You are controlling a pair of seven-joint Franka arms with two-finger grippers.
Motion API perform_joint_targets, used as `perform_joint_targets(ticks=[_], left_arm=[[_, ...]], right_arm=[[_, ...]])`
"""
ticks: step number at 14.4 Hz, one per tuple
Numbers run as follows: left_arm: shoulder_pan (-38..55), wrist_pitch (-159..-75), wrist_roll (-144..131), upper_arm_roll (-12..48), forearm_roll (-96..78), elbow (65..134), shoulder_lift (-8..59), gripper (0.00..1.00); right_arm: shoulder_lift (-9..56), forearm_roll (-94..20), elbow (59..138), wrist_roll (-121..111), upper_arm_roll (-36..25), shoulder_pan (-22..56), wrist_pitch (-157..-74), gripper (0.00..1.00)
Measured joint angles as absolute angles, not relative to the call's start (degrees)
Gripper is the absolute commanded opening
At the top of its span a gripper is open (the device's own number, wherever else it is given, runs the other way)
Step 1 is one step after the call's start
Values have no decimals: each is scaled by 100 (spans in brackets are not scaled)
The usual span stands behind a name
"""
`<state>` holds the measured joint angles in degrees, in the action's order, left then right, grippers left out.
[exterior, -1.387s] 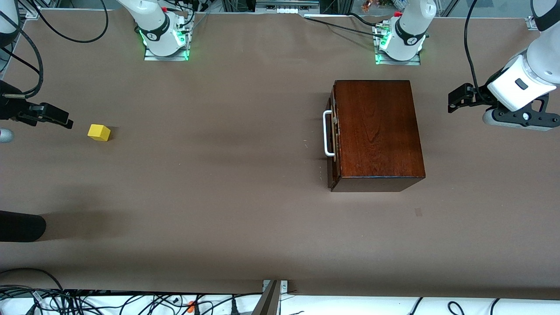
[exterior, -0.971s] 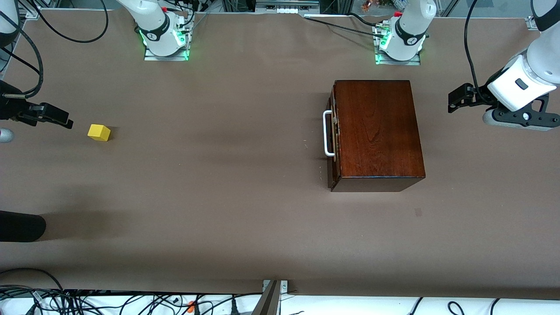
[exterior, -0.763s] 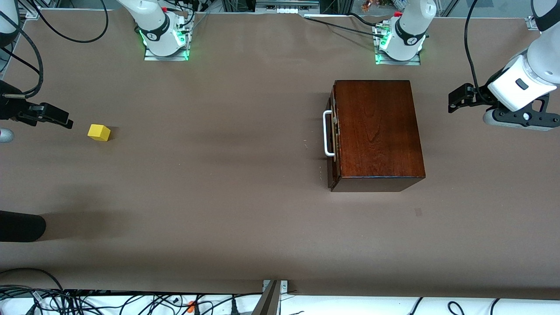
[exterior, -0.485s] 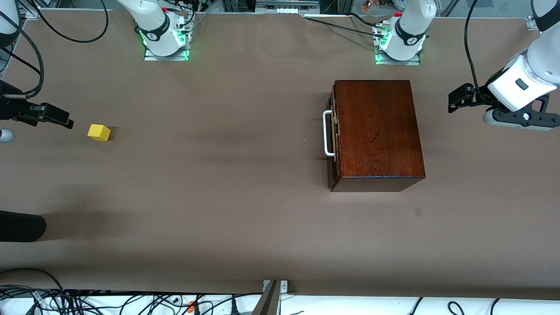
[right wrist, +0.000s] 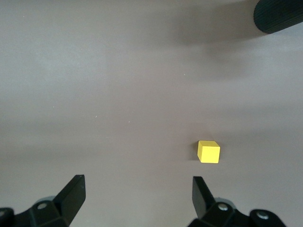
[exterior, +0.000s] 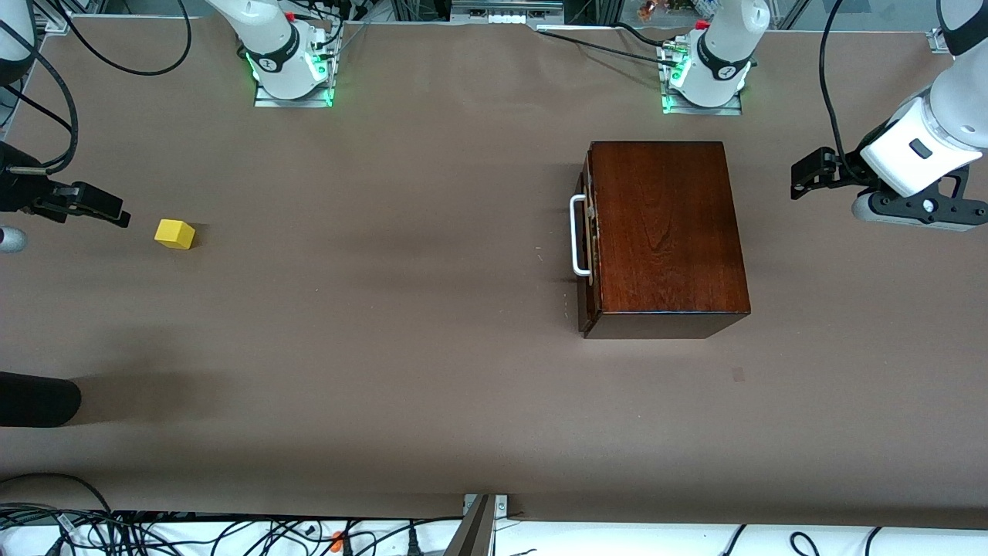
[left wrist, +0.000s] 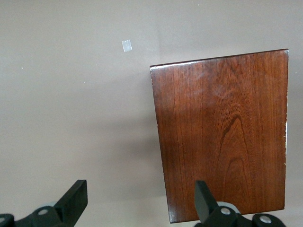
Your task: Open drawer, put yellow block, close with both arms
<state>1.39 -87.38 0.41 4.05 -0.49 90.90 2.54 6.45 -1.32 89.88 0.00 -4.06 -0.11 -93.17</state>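
Yellow block [exterior: 174, 233] near right pincer [exterior: 116, 216]

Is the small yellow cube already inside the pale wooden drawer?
No, the small yellow cube sits on the bare table toward the right arm's end, apart from the shut drawer.

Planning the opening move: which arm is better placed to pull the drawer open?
Probably the left. The left gripper, open, hangs at the wooden box's end, though the white handle faces away from it. The right gripper, open, hangs by the yellow block, well off from the drawer.
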Motion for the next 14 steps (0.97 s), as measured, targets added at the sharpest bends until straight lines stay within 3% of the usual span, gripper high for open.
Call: perform_joint_targets(ticks=[14], left_arm=[[176, -8524, 41, 469, -49, 9089, 408, 100]], right_arm=[[643, -125, 9016, -372, -405, -29, -9155, 100]])
